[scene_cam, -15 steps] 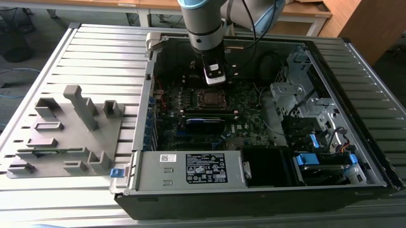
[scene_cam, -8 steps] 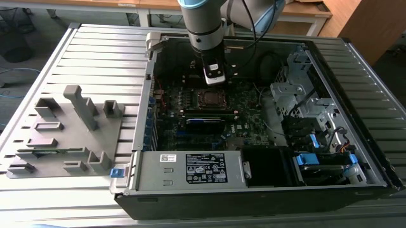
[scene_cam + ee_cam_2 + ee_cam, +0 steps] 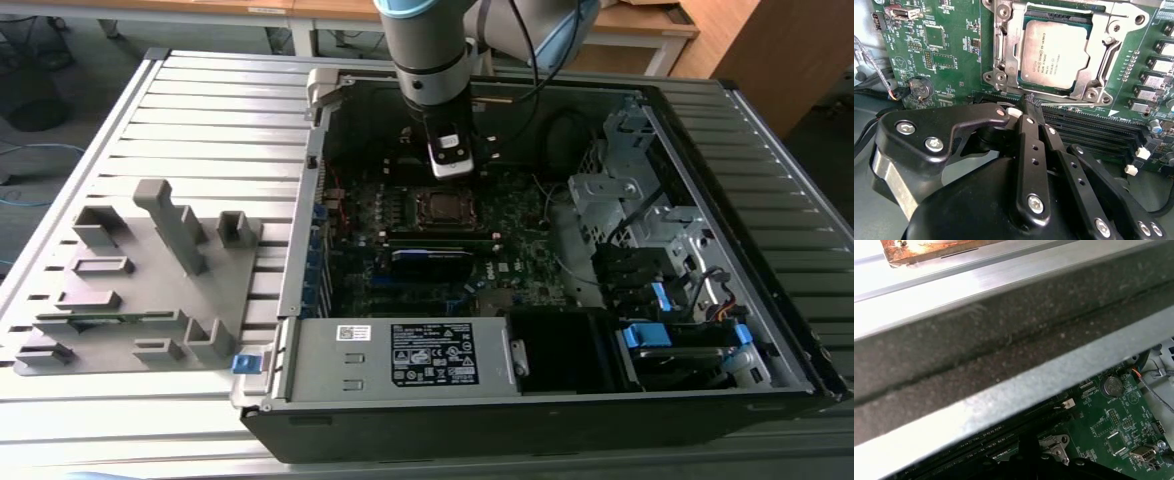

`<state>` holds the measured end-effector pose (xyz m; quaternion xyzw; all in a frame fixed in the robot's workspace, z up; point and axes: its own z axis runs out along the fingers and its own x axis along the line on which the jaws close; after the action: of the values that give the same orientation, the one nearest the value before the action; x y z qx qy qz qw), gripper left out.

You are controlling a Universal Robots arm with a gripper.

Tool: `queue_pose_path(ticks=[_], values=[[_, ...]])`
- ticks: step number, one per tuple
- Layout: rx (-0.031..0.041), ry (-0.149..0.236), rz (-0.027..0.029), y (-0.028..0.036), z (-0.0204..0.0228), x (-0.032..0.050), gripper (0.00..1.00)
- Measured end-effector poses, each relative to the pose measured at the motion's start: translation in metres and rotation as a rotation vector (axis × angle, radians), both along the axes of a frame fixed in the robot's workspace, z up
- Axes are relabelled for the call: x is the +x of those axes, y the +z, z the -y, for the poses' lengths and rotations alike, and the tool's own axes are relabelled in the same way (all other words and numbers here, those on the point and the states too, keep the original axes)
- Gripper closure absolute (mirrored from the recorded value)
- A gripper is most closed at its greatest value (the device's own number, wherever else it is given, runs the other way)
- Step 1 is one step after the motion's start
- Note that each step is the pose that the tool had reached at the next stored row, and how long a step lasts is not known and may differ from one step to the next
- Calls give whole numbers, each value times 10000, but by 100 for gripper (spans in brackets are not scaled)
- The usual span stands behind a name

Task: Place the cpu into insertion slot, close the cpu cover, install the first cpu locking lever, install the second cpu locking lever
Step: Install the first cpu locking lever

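- Your gripper [image 3: 1030, 111] sits inside the open computer case [image 3: 747, 390], just off the socket area; in the exterior view the arm [image 3: 430, 60] comes down from the top of the picture and ends just behind the insertion slot [image 3: 441, 205].
- In the second wrist view you see the black fingers [image 3: 1034, 150] brought together at their tips, with nothing between them — the hand holds nothing.
- The fingertips hover over the dark memory slots [image 3: 1089, 127] just beside the socket's edge; whether they touch the board cannot be told.
- Your cpu [image 3: 1054, 52] lies seated in the insertion slot, its dull metallic top facing up and square to the socket.
- The cpu cover [image 3: 1004, 50] lies flat around the chip, its silver frame bordering the window on all visible sides.
- Whether either locking lever is latched cannot be told.
- The green motherboard [image 3: 944, 50] carries a round coin cell [image 3: 920, 88], also visible in the first wrist view [image 3: 1113, 386].
- On the exterior view's left, a grey fixture block [image 3: 134, 280] stands on the slatted table [image 3: 200, 110], well apart from the case.
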<state>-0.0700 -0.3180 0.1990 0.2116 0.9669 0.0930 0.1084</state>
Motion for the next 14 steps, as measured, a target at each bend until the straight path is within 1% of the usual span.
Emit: queue_pose_path(ticks=[1,2,6,14], values=[[1,1,-75,-1,0,4,90],[-1,0,-124,-1,0,4,90],[-3,-1,-134,0,1,3,90],[-2,-2,-134,0,-7,10,90]])
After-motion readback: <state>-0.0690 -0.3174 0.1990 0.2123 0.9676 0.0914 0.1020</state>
